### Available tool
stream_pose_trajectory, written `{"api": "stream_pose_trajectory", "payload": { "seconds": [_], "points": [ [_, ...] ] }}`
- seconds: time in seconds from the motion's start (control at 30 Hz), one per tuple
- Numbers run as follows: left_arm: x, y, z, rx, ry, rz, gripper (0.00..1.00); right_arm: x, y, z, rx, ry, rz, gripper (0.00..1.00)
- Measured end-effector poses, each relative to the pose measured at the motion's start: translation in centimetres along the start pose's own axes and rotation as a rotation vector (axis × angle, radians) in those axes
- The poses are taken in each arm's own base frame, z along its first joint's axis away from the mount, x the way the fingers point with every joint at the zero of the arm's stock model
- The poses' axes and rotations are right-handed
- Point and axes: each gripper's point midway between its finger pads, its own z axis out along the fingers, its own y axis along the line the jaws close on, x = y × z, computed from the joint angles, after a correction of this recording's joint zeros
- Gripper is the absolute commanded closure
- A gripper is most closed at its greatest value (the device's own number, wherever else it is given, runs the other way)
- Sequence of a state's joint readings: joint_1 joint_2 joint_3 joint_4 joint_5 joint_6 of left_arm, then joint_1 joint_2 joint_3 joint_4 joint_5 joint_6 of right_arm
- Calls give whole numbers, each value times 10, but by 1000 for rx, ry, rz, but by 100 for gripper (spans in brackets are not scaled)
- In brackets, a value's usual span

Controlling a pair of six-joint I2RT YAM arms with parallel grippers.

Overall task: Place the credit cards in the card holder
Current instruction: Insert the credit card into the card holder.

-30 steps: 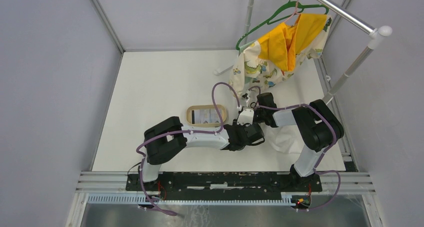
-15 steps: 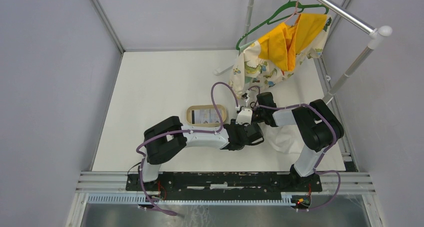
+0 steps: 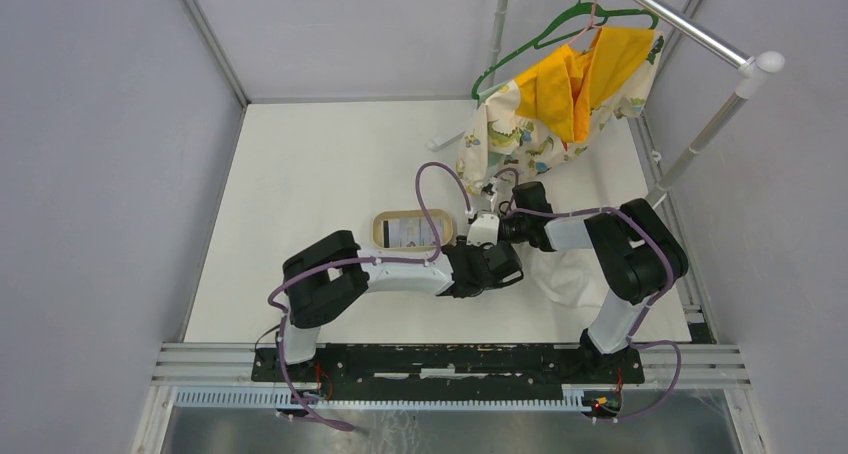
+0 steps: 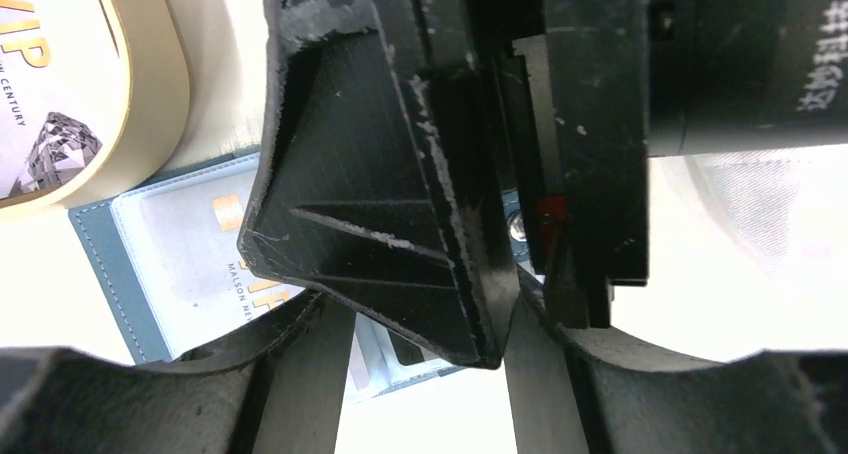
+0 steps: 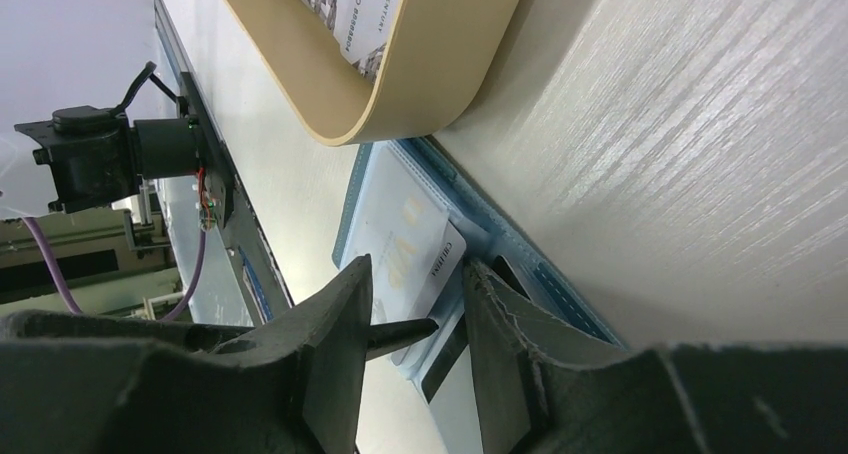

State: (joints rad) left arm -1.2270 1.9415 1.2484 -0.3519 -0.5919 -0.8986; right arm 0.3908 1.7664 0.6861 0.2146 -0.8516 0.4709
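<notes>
The blue wallet [image 4: 95, 249] lay open on the table, just beside the tan tray [image 4: 160, 84], at the tray's 4 o'clock seen from above. A pale card [image 4: 205, 249] sat in its clear pocket. The left gripper [image 4: 430, 394] stood wide over the wallet. The right gripper [image 5: 415, 314] was narrow around the card's end, and I could not tell if it pinched the card.

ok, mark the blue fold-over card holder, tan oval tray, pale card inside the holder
blue fold-over card holder [image 4: 92, 259]: left wrist view, stitched border.
tan oval tray [image 5: 440, 64]: right wrist view, outer wall.
pale card [image 4: 180, 254]: left wrist view, its face.
</notes>
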Motion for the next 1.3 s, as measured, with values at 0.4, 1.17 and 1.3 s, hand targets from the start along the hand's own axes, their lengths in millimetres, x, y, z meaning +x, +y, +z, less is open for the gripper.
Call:
{"api": "stream_pose_trajectory", "payload": {
  "seconds": [0.4,1.17,1.3],
  "points": [
    [-12,5,-3,50,-5,-63,35,-10,-3,-5,36,-35,-59,53],
    [-43,32,-85,327,-144,-86,34,-21,13,-28,64,-72,-261,58],
    [-44,47,-98,347,-180,-84,33,-25,20,-42,78,-84,-405,58]
  ]
}}
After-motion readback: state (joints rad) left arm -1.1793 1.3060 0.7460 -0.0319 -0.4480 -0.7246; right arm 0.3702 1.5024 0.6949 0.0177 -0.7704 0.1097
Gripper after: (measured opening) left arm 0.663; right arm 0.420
